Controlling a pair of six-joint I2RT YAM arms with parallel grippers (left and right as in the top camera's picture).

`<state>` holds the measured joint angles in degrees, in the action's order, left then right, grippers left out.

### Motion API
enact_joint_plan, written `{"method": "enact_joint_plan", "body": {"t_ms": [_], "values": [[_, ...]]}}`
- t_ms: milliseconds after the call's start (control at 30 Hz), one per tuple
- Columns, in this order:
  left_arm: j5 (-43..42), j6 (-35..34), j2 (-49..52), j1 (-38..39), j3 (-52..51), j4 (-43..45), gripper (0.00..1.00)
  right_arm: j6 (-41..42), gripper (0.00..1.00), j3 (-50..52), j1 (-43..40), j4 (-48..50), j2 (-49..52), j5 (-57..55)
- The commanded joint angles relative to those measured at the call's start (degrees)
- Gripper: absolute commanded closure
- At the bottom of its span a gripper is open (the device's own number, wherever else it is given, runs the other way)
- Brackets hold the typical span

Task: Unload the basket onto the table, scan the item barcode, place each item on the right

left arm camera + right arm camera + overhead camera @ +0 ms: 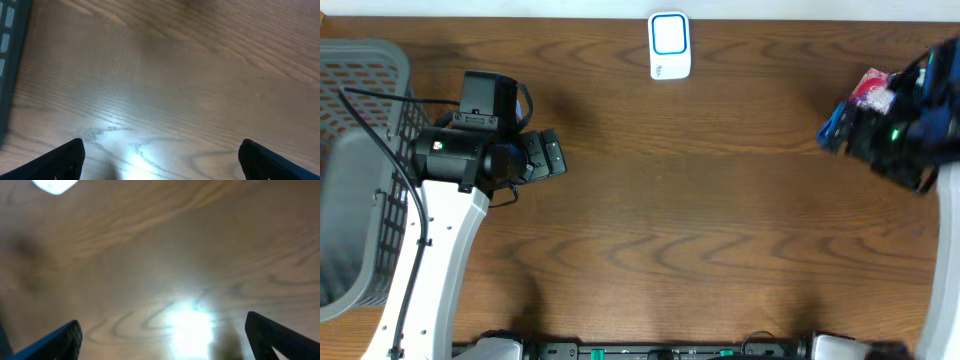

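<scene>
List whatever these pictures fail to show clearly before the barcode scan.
- Overhead: the colourful package at the right edge is mostly covered by the right arm, so no barcode is readable.
- Overhead: the grey basket is cut off by the left edge and crossed by the left arm.
- Right wrist: a white patch is blurred and clipped by the top edge.
- Overhead: the print on the white device is too small to read.

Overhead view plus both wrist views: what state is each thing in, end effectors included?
left end effector: open, nothing between its fingers, above bare table.
right end effector: open, nothing between its fingers, above bare wood.
scanner: lying at the far edge, untouched.
pink packet: at the right edge, partly hidden, not gripped.
basket: upright at the left edge, partly out of frame.
</scene>
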<state>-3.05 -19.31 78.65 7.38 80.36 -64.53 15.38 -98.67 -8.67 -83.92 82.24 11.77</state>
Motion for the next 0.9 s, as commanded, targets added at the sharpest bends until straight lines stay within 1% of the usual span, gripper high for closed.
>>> {"method": "enact_joint_plan", "body": {"t_ms": [0,67,167,233,367,500,633,867], "values": [[0.5,0.1,0.1,-0.2,0.3,-0.2,0.02,-1.1,0.01,14.8,5.1,6.0,-11.8,0.2],[0.5,0.1,0.1,-0.2,0.3,-0.2,0.02,-1.0,0.01,20.9,6.6,8.3,-15.9,0.2],[0.5,0.1,0.1,-0.2,0.3,-0.2,0.02,0.7,0.01,28.2,7.5,8.7,-20.3,0.2],[0.5,0.1,0.1,-0.2,0.3,-0.2,0.02,0.9,0.01,32.1,7.5,8.7,-22.1,0.2],[0.5,0.1,0.1,-0.2,0.3,-0.2,0.02,0.9,0.01,36.8,7.5,9.1,-23.3,0.2],[0.5,0.1,0.1,-0.2,0.3,-0.2,0.02,0.9,0.01,37.4,7.5,9.1,-23.1,1.4],[0.5,0.1,0.1,-0.2,0.3,-0.2,0.02,0.9,0.01,37.4,7.5,8.3,-23.1,6.8],[0.5,0.1,0.1,-0.2,0.3,-0.1,0.02,0.9,0.01,37.4,7.5,8.3,-23.1,6.6]]}}
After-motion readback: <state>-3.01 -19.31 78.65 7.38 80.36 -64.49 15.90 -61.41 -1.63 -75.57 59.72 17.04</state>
